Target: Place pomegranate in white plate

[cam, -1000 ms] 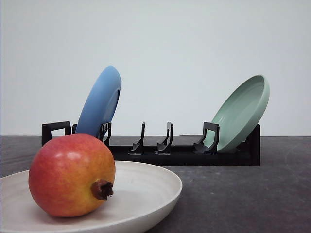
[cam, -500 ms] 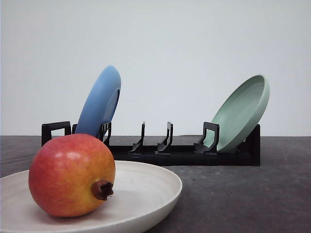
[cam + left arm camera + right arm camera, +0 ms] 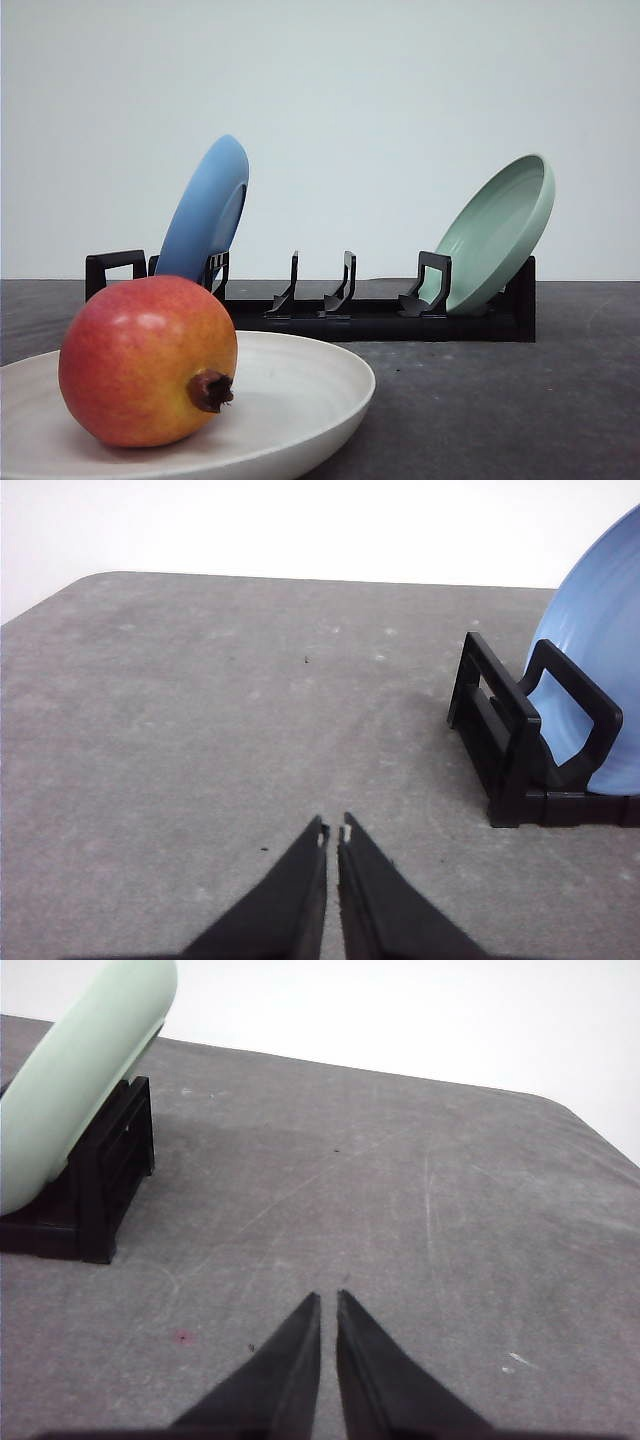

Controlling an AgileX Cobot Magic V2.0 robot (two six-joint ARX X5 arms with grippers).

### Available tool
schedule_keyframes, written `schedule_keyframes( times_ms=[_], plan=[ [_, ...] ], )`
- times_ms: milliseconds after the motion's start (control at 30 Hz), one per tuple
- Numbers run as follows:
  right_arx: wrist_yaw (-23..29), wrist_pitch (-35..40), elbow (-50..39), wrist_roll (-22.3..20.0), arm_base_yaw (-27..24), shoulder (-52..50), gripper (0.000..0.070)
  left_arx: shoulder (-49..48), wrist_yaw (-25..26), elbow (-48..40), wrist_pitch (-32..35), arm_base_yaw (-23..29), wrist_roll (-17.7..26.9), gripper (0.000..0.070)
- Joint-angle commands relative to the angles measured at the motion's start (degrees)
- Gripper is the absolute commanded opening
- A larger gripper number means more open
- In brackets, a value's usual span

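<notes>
Looks to me like a lab test bench, not a kitchen. Bare white wall (image 3: 400, 100) behind, no fixtures or clutter. Plain dark grey tabletop (image 3: 400, 1210) stretches ahead of my closed right gripper (image 3: 328, 1298), lightly scuffed and scratched. Beyond and to one side of my left gripper (image 3: 334, 824), a black dish rack (image 3: 510, 750) holding a blue plate (image 3: 600, 660); a pale green plate (image 3: 70, 1080) leans in the rack's other end. Staged props, nothing domestic around.

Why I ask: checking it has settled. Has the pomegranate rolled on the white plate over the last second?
No. The pomegranate sits at the same spot on the white plate, unchanged against the black dish rack behind it.
</notes>
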Motion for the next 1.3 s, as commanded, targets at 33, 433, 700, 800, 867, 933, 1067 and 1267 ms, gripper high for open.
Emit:
schedule_keyframes(
  times_ms=[33, 433, 700, 800, 867, 933, 1067, 1267],
  plan=[
    [0.04, 0.33, -0.22, 0.59, -0.02, -0.04, 0.0026, -0.13, -0.24, -0.63, -0.13, 0.11, -0.42, 0.0000],
    [0.06, 0.33, -0.22, 0.59, -0.02, -0.04, 0.0026, -0.13, -0.24, -0.63, -0.13, 0.11, -0.42, 0.0000],
    [0.04, 0.33, -0.22, 0.59, -0.02, -0.04, 0.0026, -0.13, -0.25, -0.63, -0.13, 0.11, -0.42, 0.0000],
    [0.04, 0.32, -0.22, 0.59, -0.02, -0.04, 0.0026, -0.13, -0.24, -0.63, -0.13, 0.11, -0.42, 0.0000],
    [0.04, 0.33, -0.22, 0.59, -0.02, -0.04, 0.0026, -0.13, -0.24, -0.63, -0.13, 0.11, -0.42, 0.0000],
    [0.04, 0.33, -0.22, 0.59, -0.02, -0.04, 0.0026, -0.13, -0.24, -0.63, -0.13, 0.11, -0.42, 0.0000],
    [0.04, 0.33, -0.22, 0.59, -0.02, -0.04, 0.0026, -0.13, -0.24, -0.63, -0.13, 0.11, -0.42, 0.0000],
    [0.04, 0.33, -0.22, 0.59, -0.02, -0.04, 0.0026, -0.13, -0.24, -0.63, -0.13, 0.11, -0.42, 0.0000]
  ],
)
